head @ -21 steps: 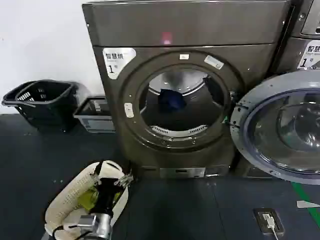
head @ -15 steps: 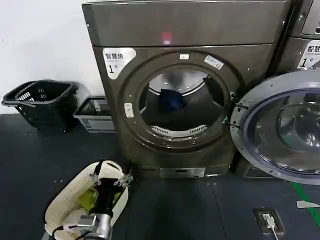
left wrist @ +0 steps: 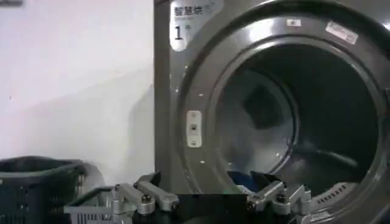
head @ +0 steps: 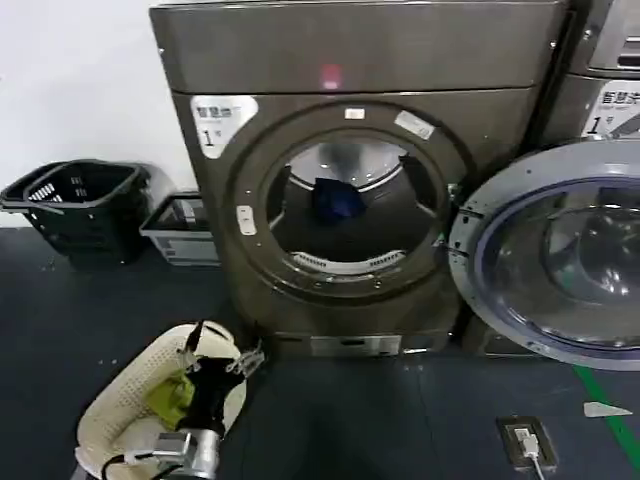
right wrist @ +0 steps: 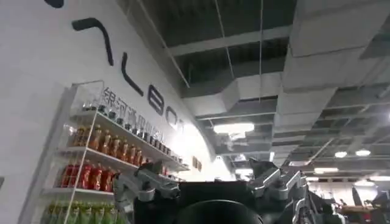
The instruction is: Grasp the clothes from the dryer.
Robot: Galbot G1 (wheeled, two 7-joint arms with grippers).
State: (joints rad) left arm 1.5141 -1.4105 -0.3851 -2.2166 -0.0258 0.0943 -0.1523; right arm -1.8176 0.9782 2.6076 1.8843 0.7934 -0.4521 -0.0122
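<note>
**Navy bundle waits deep in the drum; your left pincer is low and empty**

The clothes (head: 337, 200), a small dark-blue bundle, sit well back inside the drum, slightly above the middle of the round opening as the head view shows them, resting against the rear wall where tumbling would leave a loose item. In the left wrist view a scrap of blue (left wrist: 245, 179) peeks just above the pincer's linkage, so your camera is lined up on the mouth.

Around them, the dryer (head: 360, 60) stands with its porthole fully exposed because the door (head: 555, 255) is swung wide to your right, out of the reach path. That leaves you a straight line in, with only the lower lip of the opening to clear.

Your left pincer (head: 212, 368) hangs low in front of the machine, above the white basket (head: 120, 410) on the floor, which holds a yellow-green cloth (head: 168, 395); that basket is probably the drop point, which explains the arm waiting there. Its fingers (left wrist: 137, 198) stand spread, gripping nothing.

The right pincer (right wrist: 210, 189) points up toward the ceiling, parked away from the work, fingers apart and empty.

You have a long reach ahead: lift, advance through the porthole, then close on the bundle.
</note>
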